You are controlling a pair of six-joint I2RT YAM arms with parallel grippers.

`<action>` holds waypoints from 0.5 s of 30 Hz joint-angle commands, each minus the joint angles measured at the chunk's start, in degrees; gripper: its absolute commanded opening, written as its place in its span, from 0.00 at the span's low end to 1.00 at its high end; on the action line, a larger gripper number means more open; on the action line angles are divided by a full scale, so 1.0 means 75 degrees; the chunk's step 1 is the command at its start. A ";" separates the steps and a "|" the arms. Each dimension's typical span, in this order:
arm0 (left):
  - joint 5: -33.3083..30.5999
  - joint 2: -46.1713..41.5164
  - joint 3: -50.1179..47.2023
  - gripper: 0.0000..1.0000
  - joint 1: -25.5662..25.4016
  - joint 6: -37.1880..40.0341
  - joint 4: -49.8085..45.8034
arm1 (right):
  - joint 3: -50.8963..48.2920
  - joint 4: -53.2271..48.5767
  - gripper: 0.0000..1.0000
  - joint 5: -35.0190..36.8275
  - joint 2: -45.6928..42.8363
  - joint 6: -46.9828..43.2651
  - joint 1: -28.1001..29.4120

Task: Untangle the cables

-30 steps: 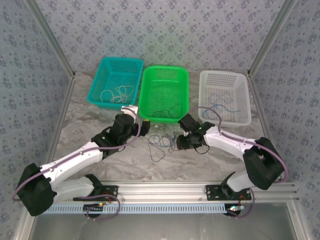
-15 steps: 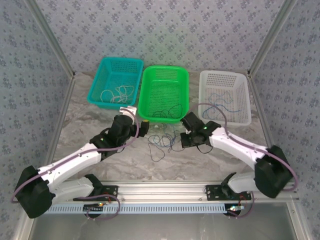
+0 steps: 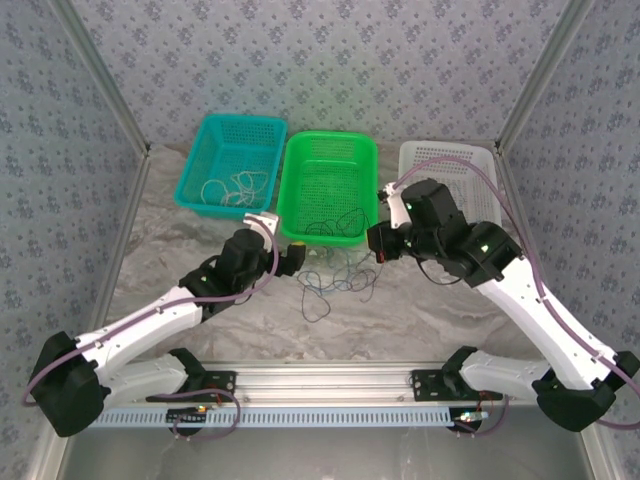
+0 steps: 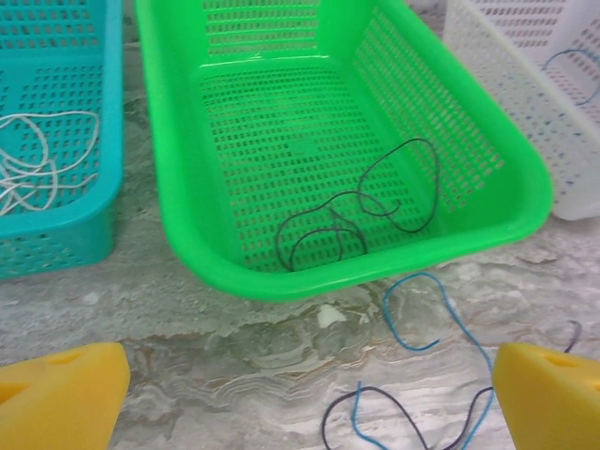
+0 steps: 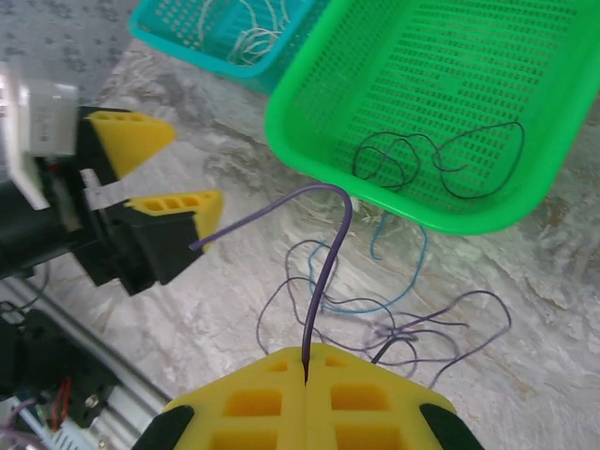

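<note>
Evidently the right claw (image 3: 380, 243) had been raised off the counter (image 3: 430, 310) within the last second. It had been low beside the tangle (image 3: 335, 282) in front of the green basket (image 3: 330, 138), and was now carried higher, at that basket's right near corner. In the right wrist view its fingers were seen pressed together, with a thin purple cable (image 5: 323, 272) pinched in the seam between them. One strand was judged to be in the course of being drawn out of the tangle, so the separating was under way rather than finished. The other blue and dark loops were left on the counter just in front of the green basket's near wall, and a black cable (image 4: 356, 211) already lay inside the basket.

The held cable's long axis was directed from the claw toward the green basket's near wall. Close to that wall it was bent over in a hook, and its free end was pointed toward the left claw (image 4: 305, 380). That claw was held spread wide, grasping nothing, low before the basket's left near corner.
</note>
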 commanded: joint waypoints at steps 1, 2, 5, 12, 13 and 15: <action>0.0632 -0.0131 0.0304 0.99 0.0039 -0.0013 0.0565 | 0.0381 -0.0285 0.00 -0.0548 -0.0076 -0.0278 -0.0116; 0.0796 -0.0116 0.0312 0.99 0.0036 -0.0031 0.0674 | 0.0404 -0.0193 0.00 -0.0608 -0.0088 -0.0283 -0.0155; 0.1216 -0.0091 0.0319 1.00 0.0027 -0.0110 0.1058 | 0.0351 0.0184 0.00 -0.0647 -0.0130 -0.0161 -0.0271; 0.2016 0.0068 0.0431 1.00 0.0005 -0.0074 0.1814 | 0.0579 0.1398 0.00 -0.0461 -0.0253 0.0108 -0.0391; 0.2112 0.0079 0.0432 0.99 -0.0012 -0.0058 0.1976 | 0.0654 0.1481 0.00 -0.0520 -0.0228 0.0125 -0.0427; 0.2171 0.0112 0.0470 1.00 -0.0106 0.0005 0.2327 | 0.0828 0.1647 0.00 -0.0705 -0.0141 0.0175 -0.0468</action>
